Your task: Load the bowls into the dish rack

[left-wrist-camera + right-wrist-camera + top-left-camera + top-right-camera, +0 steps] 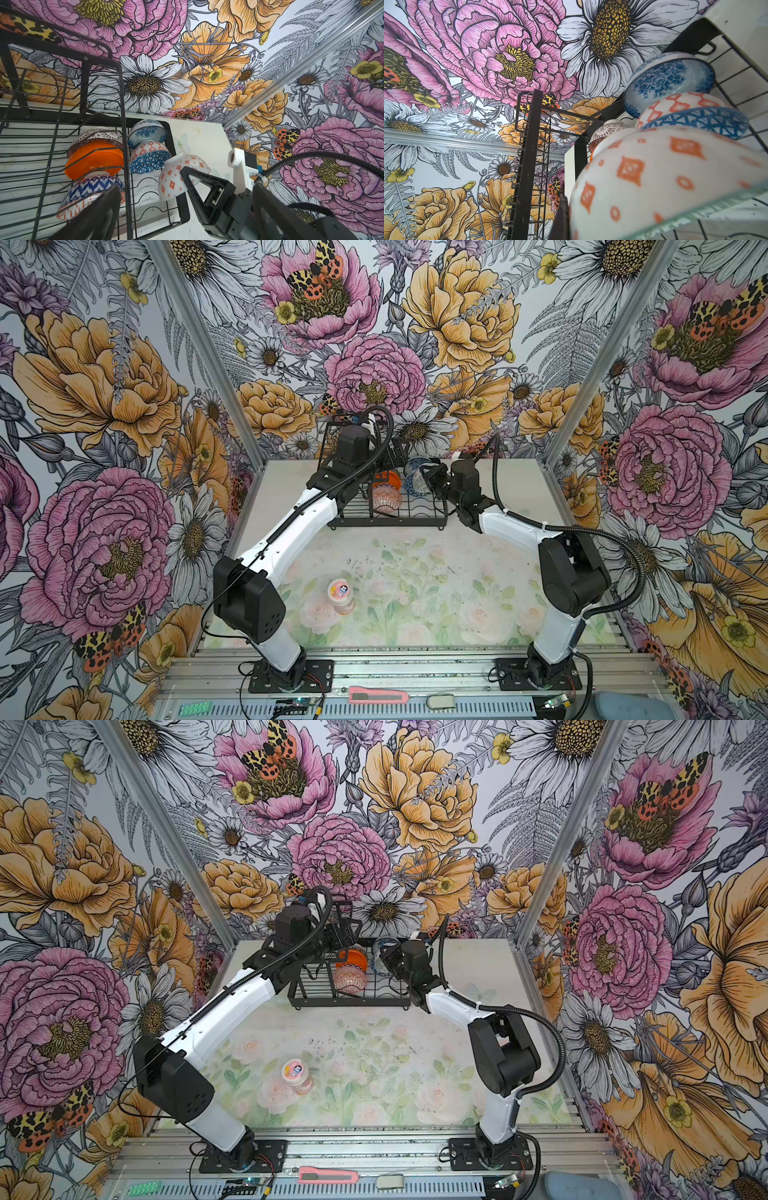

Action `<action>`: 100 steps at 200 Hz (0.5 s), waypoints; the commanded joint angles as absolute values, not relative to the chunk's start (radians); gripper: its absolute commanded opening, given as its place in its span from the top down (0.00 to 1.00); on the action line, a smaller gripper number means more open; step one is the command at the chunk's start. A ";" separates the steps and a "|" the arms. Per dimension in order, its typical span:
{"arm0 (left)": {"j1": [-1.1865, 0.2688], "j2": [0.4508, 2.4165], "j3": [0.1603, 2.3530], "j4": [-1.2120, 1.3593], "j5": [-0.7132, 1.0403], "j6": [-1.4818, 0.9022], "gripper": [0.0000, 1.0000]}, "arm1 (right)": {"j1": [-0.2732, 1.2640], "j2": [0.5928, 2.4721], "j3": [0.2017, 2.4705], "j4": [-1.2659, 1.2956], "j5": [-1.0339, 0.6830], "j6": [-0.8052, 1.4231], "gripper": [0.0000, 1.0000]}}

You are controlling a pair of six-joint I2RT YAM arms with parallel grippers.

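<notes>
In both top views your dish rack (386, 523) stands at the far edge of the tabletop (523, 485), near its middle. No bowl lies on the bare surface, only the pink-lidded jar (341, 596) towards the front edge. Your left gripper (397, 456) hangs over the rack's tall basket end, jaws spread wide and empty, and your right gripper (428, 481) is at the opposite end. In the left wrist view, the right gripper is pinched on the rim of the white bowl with orange diamonds (176, 180). It holds the bowl on its side over the wire slots at that end, just beside the blue-triangle bowl (149, 160), with the blue floral bowl (147, 131) beyond. The plain orange bowl (95, 158) sits in the next row between a lace-patterned bowl (95, 134) and a blue zigzag bowl (93, 187). Whether the held bowl touches the wires, you cannot tell. In the right wrist view that bowl fills the foreground, its neighbours close behind. You are likely on the last placement: lower it into the free slot, then release and back out without nudging the triangle bowl.
</notes>
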State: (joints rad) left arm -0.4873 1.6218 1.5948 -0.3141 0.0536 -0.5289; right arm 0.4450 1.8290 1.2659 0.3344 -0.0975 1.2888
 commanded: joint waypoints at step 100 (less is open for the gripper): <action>-0.495 1.540 1.555 -0.371 0.066 -0.518 0.01 | 0.472 1.979 1.275 0.475 -0.062 1.282 1.00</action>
State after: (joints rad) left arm -0.4885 1.5776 1.5730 -0.3546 0.0540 -0.5282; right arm 0.4618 1.9602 1.2652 0.3885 -0.0929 1.2922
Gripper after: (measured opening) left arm 0.986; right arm 0.078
